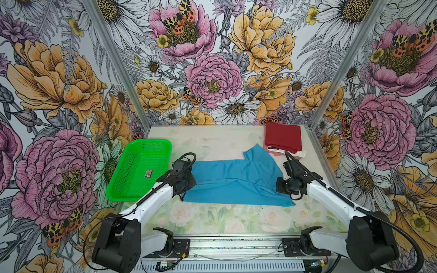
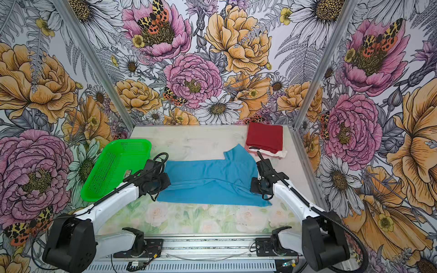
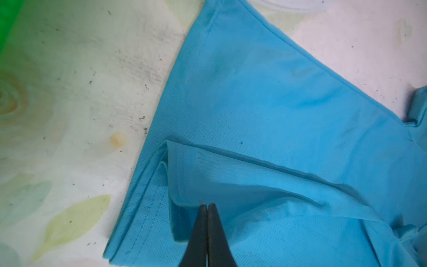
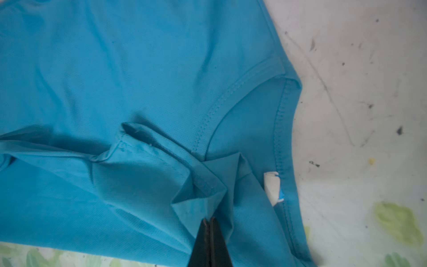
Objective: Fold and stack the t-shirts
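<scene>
In both top views: blue shirt (image 1: 236, 179) spread on table (image 1: 212, 141), between green basket (image 1: 139, 165) and folded red shirt (image 1: 282, 137) at the far corner. Left wrist: left gripper (image 3: 207, 204) pressed together, pinching a raised fold of blue shirt. Right wrist: right gripper (image 4: 209, 218) closed, pinching a cloth peak

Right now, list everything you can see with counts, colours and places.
blue t-shirt: one, sky-blue, spread mid-table between the arms
dark red t-shirt: one, dark red, folded, far right corner, topping a stack
pinkish and white cloth: count unclear, edges showing under the red one
basket: one, bright green, table's left side, no clothes inside
table: one, pale floral print
walls: three, bold floral print
left claw: one, black, shut on the blue t-shirt's hem
right claw: one, black, shut on a fold by its collar
</scene>
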